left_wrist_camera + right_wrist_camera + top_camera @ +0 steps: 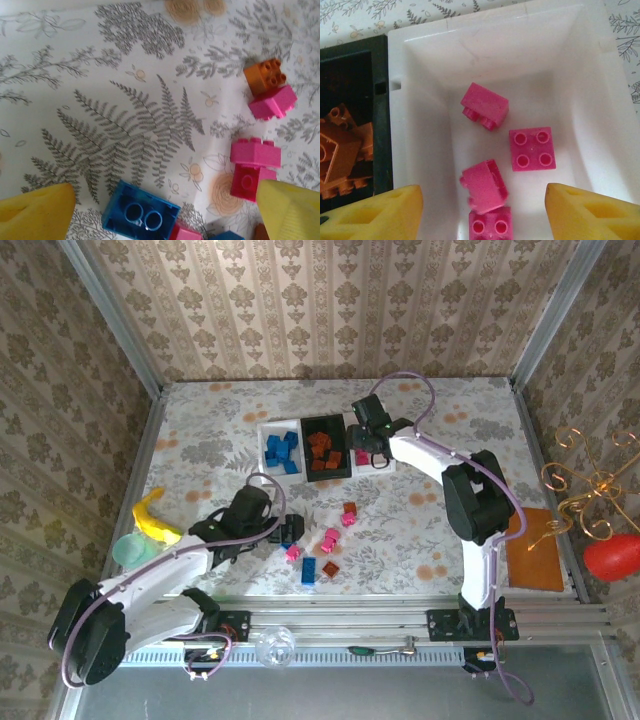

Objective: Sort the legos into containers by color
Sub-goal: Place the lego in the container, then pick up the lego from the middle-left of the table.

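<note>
Four pink bricks (532, 148) lie in the right white tray (600, 100), below the right gripper (482, 210), whose fingers (370, 215) stand wide apart and hold nothing. A blue brick (140, 212) lies on the table (125, 75) between the left gripper's (162, 207) spread, empty fingers (35, 210). Loose pink legos (255, 152) lie near one of those fingers.

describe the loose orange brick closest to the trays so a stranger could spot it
Start at the row of three trays at the far middle of the table. Of the loose bricks in front of that row, the one nearest it is the orange-brown brick. It touches a pink brick on its near side, whereas the other loose orange-brown brick sits next to a blue one.
</note>
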{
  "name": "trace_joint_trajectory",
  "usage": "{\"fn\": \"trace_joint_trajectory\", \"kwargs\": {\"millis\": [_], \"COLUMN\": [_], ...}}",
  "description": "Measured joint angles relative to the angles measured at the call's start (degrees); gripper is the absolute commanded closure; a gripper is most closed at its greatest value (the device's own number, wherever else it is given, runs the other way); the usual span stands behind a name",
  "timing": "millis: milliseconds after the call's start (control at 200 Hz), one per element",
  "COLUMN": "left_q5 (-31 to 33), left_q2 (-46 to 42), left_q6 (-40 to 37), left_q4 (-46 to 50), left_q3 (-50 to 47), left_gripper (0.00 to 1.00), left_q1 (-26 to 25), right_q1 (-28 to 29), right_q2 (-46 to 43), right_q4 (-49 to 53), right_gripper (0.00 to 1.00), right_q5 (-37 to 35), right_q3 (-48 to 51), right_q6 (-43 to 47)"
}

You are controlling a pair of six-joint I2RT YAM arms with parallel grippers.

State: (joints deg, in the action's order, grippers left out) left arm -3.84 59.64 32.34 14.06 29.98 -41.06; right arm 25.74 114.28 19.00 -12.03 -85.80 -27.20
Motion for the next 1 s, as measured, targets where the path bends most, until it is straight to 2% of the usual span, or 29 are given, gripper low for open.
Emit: {"fn": "trace_joint_trajectory", "kwargs": {"millis": [370,675,900,1000], "left_q5": [3.19,7.93,10.78,11.87], "left_q2": [7.91,13.94,16.37,17.77], "left_q6": [-2.67,-2.97,-3.26,-3.43], "left_q4": [9.2,11.72,11.61,11.61], "left_q3": [6.14,6.62,7.3,7.3], "left_gripper": [0.34,0.48,0.54,0.61], "left_q1": [-12.17,-15.58,-17.11,-17.94], "right_q1": [2.29,2.54,2.54,2.54], "right_q2": [-10.12,-12.98,-13.99,-14.27], "right_q4": [-1.33,-2.34,-2.45,-2.54], "right_gripper": [0.32,0.32,0.31,0.31], "right_q5": [1.2,1.55,1.53,1.53], "right_q3": [12.76,16.59,16.87,17.05], "right_q6": [-0.26,-0.68,-0.63,-0.63]}}
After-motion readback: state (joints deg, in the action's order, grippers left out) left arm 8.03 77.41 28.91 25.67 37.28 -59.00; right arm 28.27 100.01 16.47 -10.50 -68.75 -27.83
